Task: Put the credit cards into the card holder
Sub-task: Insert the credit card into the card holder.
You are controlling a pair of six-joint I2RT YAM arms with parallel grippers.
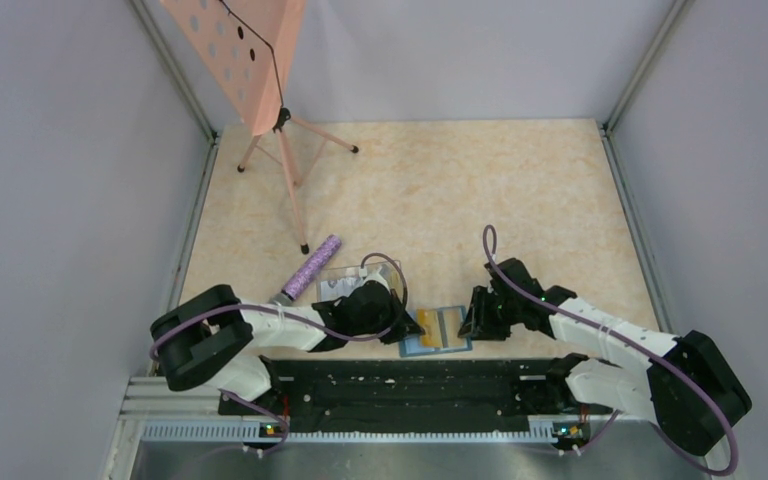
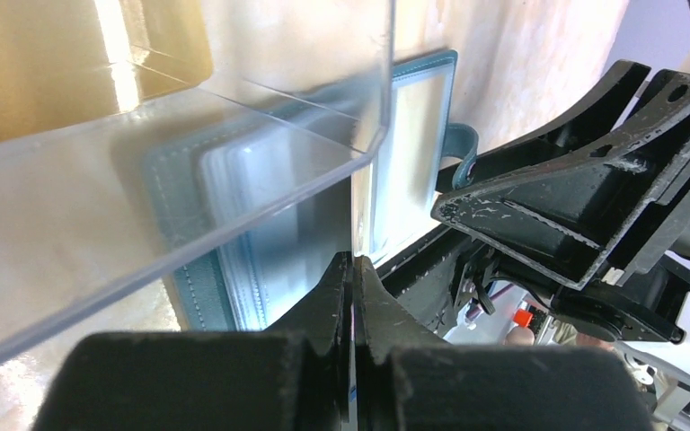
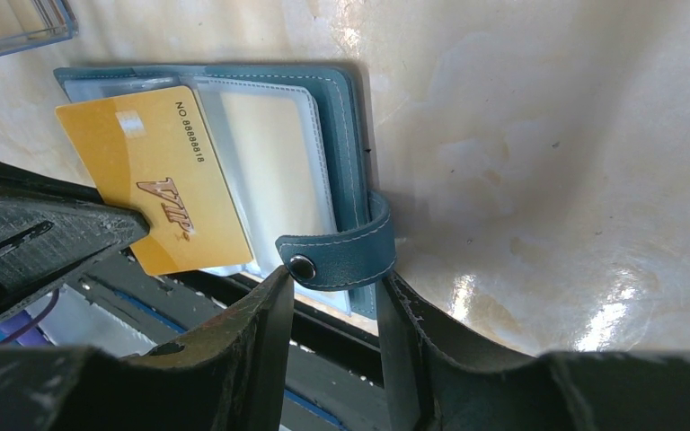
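Grippers: left gripper (image 2: 352, 269), fingers pressed together on the edge of a gold VIP card (image 3: 157, 180). The right gripper (image 3: 332, 283) has its jaws standing apart, and the snap tab (image 3: 346, 247) of the card holder (image 3: 346, 108) lies across the gap at the fingertips. Whether they press it cannot be told.

Gold VIP card: printed "NO 8888818". It lies tilted over the left page of the card holder, with its lower end just short of the holder's near edge. Whether any edge sits in a slot cannot be told.

Card holder: teal, open flat, clear sleeves inside. It sits on the table (image 1: 480, 190) at the near edge, between the two grippers, with the tab toward the right one.

Clear plastic box (image 1: 338, 282): just beside the holder on the left arm's side. A gold-brown card (image 2: 81, 63) is seen through its wall.

Purple patterned tube (image 1: 312, 267): lying just beside the box, on its far-left side.

Pink music stand (image 1: 250, 60): on a tripod at the table's far-left corner, well apart from the holder.
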